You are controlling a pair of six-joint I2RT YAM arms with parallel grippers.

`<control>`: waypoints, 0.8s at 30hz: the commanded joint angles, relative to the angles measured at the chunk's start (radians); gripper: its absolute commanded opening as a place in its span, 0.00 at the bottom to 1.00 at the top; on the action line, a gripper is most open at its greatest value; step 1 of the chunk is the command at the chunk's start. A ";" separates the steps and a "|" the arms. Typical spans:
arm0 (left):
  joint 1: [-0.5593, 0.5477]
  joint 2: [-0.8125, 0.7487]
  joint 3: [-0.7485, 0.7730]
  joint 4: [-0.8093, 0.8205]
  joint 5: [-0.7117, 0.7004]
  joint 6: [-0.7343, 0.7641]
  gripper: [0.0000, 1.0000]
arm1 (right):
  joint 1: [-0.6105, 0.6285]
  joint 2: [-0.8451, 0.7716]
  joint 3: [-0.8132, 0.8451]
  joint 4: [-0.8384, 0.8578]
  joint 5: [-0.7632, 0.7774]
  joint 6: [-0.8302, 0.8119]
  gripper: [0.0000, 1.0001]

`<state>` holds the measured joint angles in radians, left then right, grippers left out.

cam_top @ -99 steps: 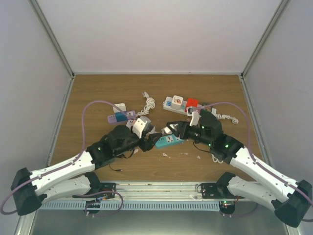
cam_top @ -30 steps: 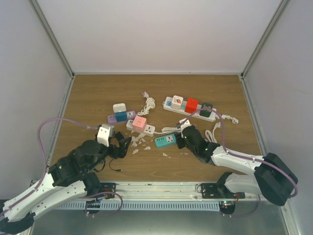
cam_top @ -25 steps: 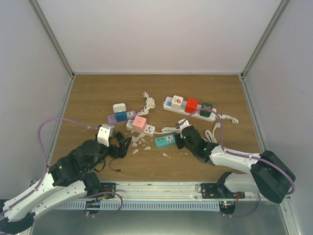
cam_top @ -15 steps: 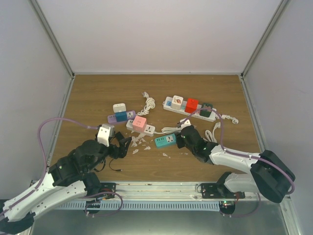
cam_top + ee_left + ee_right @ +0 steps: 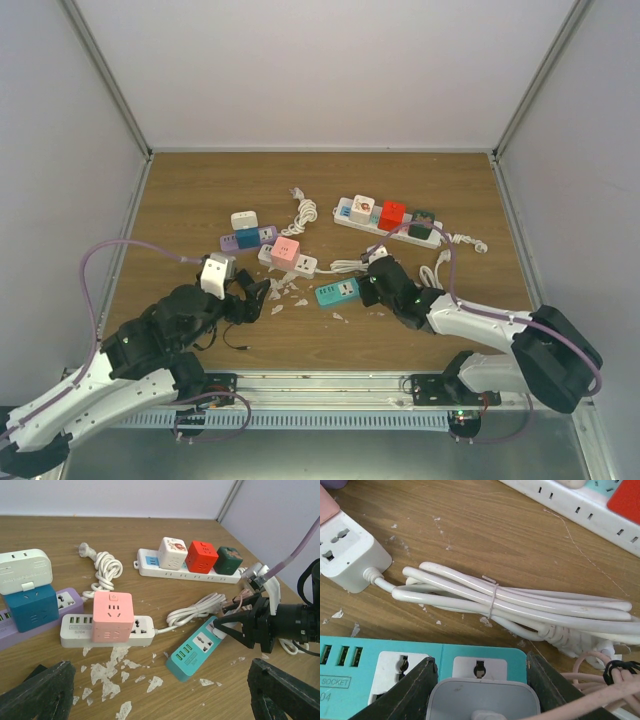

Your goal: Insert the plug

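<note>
Plug point(image 5: 482, 699) of smooth pale plastic

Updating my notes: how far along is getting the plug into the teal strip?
Done: the right gripper grips the white plug. In hand: it sits on the teal power strip; whether seated, can't tell. Remaining: push home, release. The left gripper hangs open.

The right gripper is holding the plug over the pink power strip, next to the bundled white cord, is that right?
Not quite. The right gripper holds the plug over the teal power strip, not a pink one, next to the bundled white cord. The right wrist view shows it.
</note>
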<state>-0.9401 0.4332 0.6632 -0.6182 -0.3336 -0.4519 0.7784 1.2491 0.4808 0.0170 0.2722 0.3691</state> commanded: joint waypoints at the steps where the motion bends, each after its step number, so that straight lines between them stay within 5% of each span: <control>1: 0.004 0.011 -0.016 0.046 0.004 0.017 0.94 | -0.004 -0.018 0.013 -0.060 -0.024 0.044 0.33; 18: 0.004 0.029 -0.017 0.050 0.013 0.025 0.94 | 0.153 0.230 0.034 -0.066 0.125 0.196 0.33; 24: 0.004 0.033 -0.019 0.052 0.018 0.028 0.94 | 0.161 0.208 0.023 -0.116 0.185 0.244 0.37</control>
<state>-0.9401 0.4583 0.6559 -0.6167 -0.3206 -0.4343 0.9245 1.4208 0.5617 0.0589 0.4847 0.5293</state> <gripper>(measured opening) 0.942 0.446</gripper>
